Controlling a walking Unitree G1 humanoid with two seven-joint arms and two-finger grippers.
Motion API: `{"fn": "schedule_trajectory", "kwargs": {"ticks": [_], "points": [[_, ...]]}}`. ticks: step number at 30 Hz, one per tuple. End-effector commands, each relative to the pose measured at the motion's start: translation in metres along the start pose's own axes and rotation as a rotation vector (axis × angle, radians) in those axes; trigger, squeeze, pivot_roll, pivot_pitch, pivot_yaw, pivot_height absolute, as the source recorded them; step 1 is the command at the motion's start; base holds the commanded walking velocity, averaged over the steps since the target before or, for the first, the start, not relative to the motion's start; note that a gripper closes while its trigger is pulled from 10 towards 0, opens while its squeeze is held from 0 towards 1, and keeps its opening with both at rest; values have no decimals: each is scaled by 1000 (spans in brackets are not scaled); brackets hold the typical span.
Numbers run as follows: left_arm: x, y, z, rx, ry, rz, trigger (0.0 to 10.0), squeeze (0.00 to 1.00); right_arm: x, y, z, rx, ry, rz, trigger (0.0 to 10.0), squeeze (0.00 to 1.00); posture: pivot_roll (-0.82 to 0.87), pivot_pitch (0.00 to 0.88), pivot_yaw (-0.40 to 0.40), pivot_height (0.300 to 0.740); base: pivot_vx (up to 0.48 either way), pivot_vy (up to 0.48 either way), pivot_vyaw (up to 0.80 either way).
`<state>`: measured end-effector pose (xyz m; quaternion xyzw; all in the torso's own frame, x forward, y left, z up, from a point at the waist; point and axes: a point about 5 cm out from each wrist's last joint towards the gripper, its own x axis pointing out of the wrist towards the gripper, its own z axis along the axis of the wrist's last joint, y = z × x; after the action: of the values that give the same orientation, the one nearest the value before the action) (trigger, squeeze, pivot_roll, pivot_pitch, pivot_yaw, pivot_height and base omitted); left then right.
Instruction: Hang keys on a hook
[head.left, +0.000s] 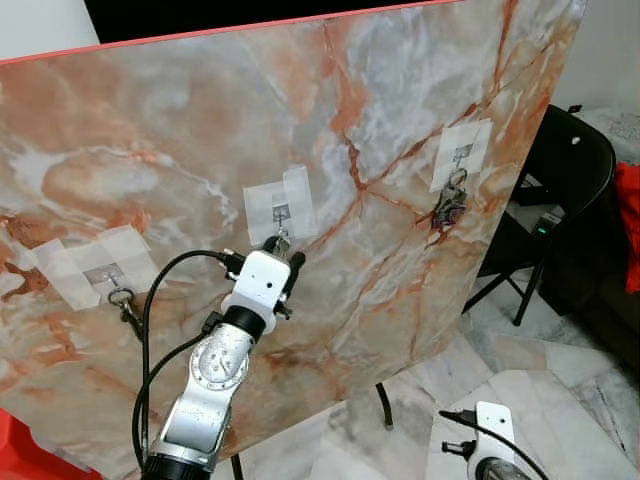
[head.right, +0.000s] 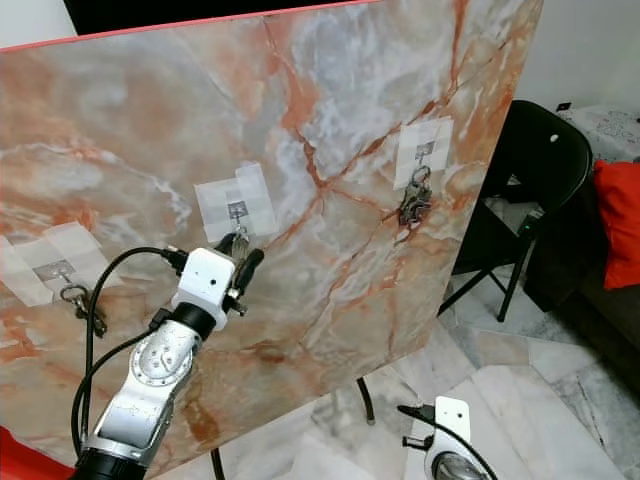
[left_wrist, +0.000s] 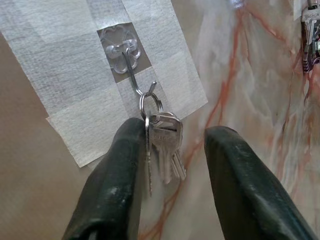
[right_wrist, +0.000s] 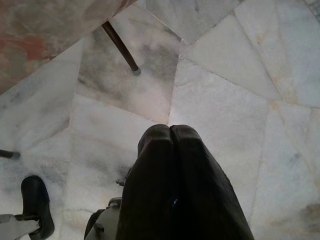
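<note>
Left gripper (left_wrist: 172, 165): black fingers spread apart, raised to the middle hook, flanking the small bunch of silver keys (left_wrist: 164, 142). One finger (left_wrist: 117, 185) touches the bunch. The key ring sits on the thin wire hook (left_wrist: 136, 80), taped to the orange-veined marble-pattern board (head.left: 400, 260). Right gripper (right_wrist: 172, 170): fingers pressed together, low over the pale marble floor (right_wrist: 225, 75).

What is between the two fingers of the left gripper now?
In the left wrist view, the keys hang on their ring from the middle hook, between the open fingers of the left gripper, close against one finger, apart from the other.
</note>
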<state>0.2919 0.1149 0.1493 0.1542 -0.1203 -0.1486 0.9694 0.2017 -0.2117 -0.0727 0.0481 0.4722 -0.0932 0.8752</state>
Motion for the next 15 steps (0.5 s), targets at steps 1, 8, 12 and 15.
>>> {"fn": "schedule_trajectory", "kwargs": {"ticks": [1,8,12,15], "points": [[-1,4,1,-6,-4,15,10000,1000,0,0,0,5,2,-2,10000,0,27,0,-14,736,0,0,0],[-4,5,-2,-6,8,19,10000,1000,0,0,0,4,2,-3,10000,0,28,0,-13,736,0,0,0],[-9,5,-7,-6,27,23,10000,1000,0,0,0,4,3,-3,10000,0,28,0,-13,736,0,0,0],[-9,5,-7,-6,27,23,10000,1000,0,0,0,4,3,-3,10000,0,28,0,-13,736,0,0,0]]}}
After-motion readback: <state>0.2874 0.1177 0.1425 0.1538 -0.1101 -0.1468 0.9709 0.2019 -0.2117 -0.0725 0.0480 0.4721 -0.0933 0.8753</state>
